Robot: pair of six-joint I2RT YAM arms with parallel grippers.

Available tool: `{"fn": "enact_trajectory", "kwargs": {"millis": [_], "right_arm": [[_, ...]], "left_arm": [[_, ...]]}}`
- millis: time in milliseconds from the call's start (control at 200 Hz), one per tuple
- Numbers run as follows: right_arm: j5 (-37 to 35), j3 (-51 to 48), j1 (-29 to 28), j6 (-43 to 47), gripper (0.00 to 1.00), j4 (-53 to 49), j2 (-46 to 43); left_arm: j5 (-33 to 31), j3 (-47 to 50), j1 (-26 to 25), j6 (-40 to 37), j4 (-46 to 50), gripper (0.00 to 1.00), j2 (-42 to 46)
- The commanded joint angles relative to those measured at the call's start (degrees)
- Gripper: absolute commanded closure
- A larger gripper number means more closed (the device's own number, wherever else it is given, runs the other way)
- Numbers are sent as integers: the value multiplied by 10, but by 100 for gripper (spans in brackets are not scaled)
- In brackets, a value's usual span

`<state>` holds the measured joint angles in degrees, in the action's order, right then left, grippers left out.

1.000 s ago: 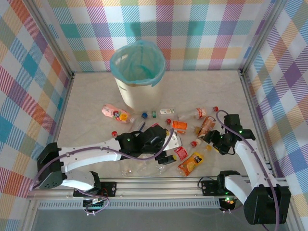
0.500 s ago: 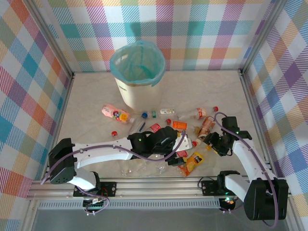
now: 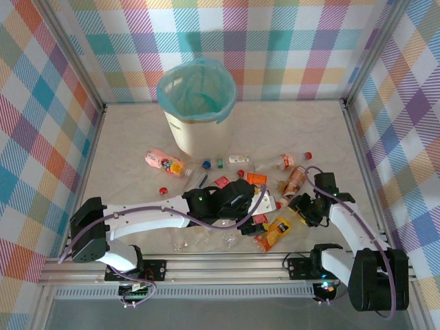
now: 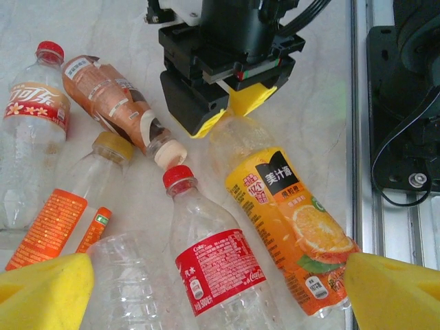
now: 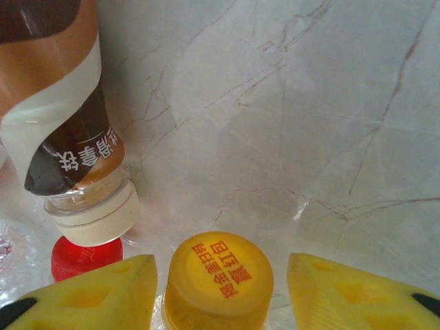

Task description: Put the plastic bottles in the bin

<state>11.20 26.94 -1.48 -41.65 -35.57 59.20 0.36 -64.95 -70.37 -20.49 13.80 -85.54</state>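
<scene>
right gripper [image 5: 221, 268] straddles the yellow cap [image 5: 220, 275] of the orange juice bottle [image 4: 289, 220]. Jaws apart, thin gap on each side, no grip yet. left gripper [image 4: 216, 292] hangs over the pile, jaws wide, holding nothing.

Bottle lies flat on the desk [image 3: 137, 137], about 5 o'clock from the bin [image 3: 196, 137] in the top view and well apart from it. In the left wrist view its cap end points to 11 o'clock.

My take on the grab:
- Cap is small, round and probably slick. Sink to the neck under it so the cap's rim stops slip.
- Gap at 3 o'clock looks wider than at 9. Centre first, or the squeeze shoves the cap sideways.
- brown bottle [image 5: 62, 103] mouth and a red cap [image 5: 86, 258] sit just beside the 9 o'clock finger [image 5: 96, 295]. Don't pinch them in.
- Lift straight up and expect the body to swing under the neck.
- left arm [image 3: 151, 216] lies partly across the line to the bin at 11 o'clock. Go high over it.
- Let go only once over the bin mouth.
</scene>
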Motion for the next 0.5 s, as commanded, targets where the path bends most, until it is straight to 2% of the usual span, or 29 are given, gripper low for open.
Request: {"fn": "enact_trajectory", "kwargs": {"millis": [0, 175, 290, 495], "right_arm": [[14, -9, 2, -17, 49, 25, -2], [13, -13, 2, -14, 61, 29, -5], [13, -10, 4, -9, 76, 19, -19], [32, 38, 4, 13, 79, -46, -74]], "left_arm": [[-9, -23, -7, -8, 14, 6, -5], [-14, -27, -7, -5, 16, 6, -5], [-21, -27, -7, -1, 16, 6, 2], [-78, -20, -7, 13, -13, 7, 34]]}}
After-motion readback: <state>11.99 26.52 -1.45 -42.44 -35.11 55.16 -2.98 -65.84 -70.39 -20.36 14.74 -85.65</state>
